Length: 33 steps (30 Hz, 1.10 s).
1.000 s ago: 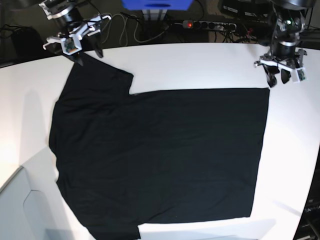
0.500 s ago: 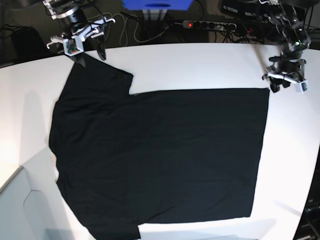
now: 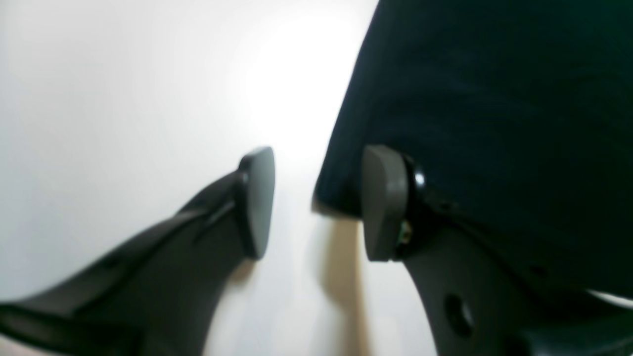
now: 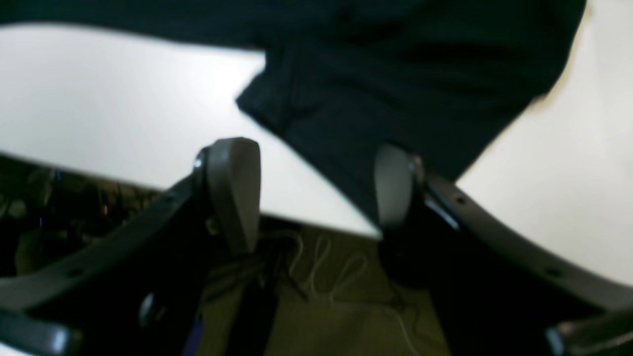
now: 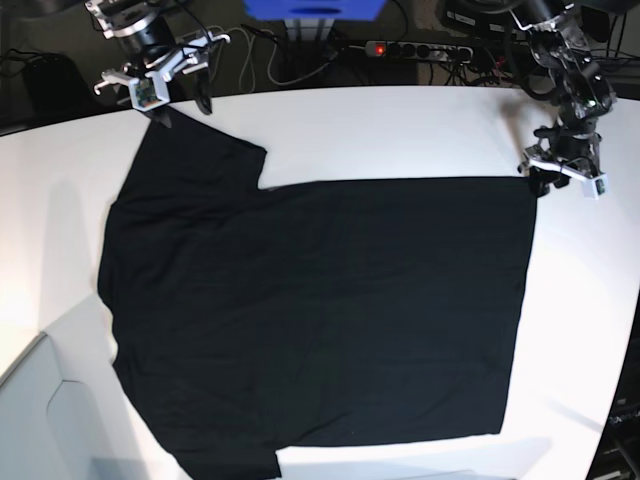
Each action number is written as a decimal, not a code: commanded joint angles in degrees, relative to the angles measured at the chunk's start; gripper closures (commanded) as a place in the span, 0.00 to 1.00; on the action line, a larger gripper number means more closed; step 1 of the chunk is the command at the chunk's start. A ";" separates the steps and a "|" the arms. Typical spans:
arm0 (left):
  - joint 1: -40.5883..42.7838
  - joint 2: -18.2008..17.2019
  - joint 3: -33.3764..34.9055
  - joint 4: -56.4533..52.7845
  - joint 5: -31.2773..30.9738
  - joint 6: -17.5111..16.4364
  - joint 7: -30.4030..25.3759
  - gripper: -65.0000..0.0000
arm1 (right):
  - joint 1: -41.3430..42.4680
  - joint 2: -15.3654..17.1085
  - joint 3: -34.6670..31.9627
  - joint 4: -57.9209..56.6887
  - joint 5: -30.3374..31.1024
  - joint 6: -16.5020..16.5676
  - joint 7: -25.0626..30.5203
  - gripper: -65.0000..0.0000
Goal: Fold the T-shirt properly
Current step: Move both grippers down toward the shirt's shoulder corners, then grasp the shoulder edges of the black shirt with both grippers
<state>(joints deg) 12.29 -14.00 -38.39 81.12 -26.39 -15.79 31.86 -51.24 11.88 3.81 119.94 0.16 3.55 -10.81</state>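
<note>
The black T-shirt (image 5: 320, 310) lies spread flat, plain side up, on the white table (image 5: 400, 130). My left gripper (image 5: 545, 183) is at the shirt's far right hem corner. In the left wrist view it (image 3: 319, 202) is open, with that corner of the T-shirt (image 3: 494, 99) reaching in between the fingers; one pad (image 3: 381, 202) is over the cloth and the other is over bare table. My right gripper (image 5: 182, 110) hangs open at the far left sleeve. In the right wrist view it (image 4: 316, 190) straddles the tip of the T-shirt (image 4: 395, 74) sleeve at the table's edge.
Behind the table's far edge are a power strip (image 5: 420, 48), cables and a blue box (image 5: 315, 10). A pale grey panel (image 5: 50, 420) sits at the near left corner. The right wrist view shows floor and cables (image 4: 326, 287) just past the table edge.
My left gripper has come down and inward from above the table's far right to the shirt's hem corner. The right gripper has barely shifted at the sleeve. The shirt has not moved.
</note>
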 commanded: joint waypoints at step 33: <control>2.34 0.86 3.53 -3.63 -0.55 -0.60 -1.04 0.95 | 1.27 0.30 0.36 0.90 0.14 0.45 0.04 0.45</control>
<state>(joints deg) 14.24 -12.88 -34.85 77.62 -28.51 -16.97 27.29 -49.45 11.79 3.95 119.87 0.16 3.55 -12.05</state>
